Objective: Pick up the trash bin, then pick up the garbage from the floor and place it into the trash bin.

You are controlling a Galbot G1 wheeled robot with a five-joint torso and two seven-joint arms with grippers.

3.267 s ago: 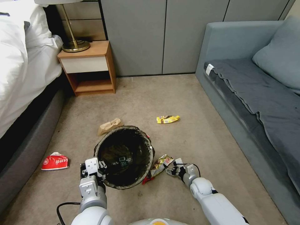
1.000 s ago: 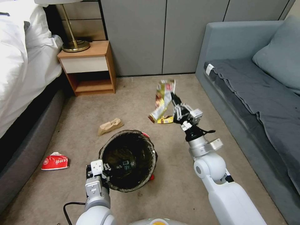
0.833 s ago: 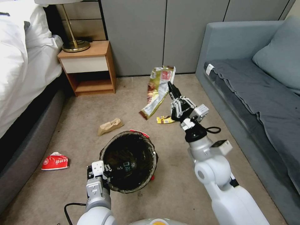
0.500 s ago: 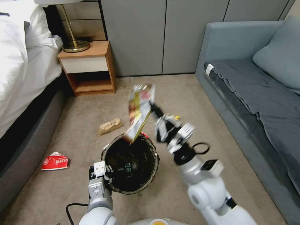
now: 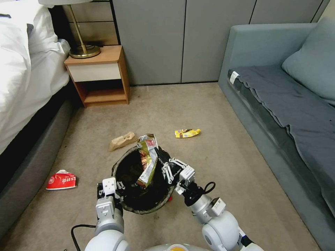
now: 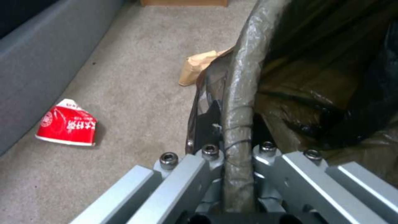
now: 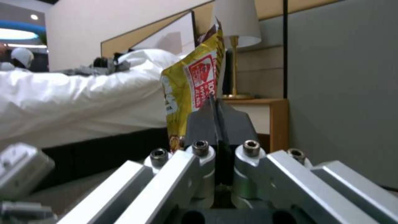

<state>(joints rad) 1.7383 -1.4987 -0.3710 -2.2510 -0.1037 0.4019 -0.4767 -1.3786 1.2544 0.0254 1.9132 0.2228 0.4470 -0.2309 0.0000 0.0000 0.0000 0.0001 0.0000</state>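
Head view: the right claw (image 5: 157,153) is pinched tight on a yellow snack wrapper (image 5: 147,160), which dangles over the mouth of the trash bin (image 5: 120,164), its lower end dipping inside the dark liner. On the near left rim, the left claw (image 5: 117,186) is clamped on the trash bin's edge, bag liner squeezed between its fingers. On the carpet (image 5: 226,157), a red-and-white wrapper (image 5: 61,180) lies to the left near the bed (image 5: 21,87), a tan paper bag (image 5: 122,140) sits just beyond the bin, and another small yellow wrapper (image 5: 187,132) lies farther off to the right.
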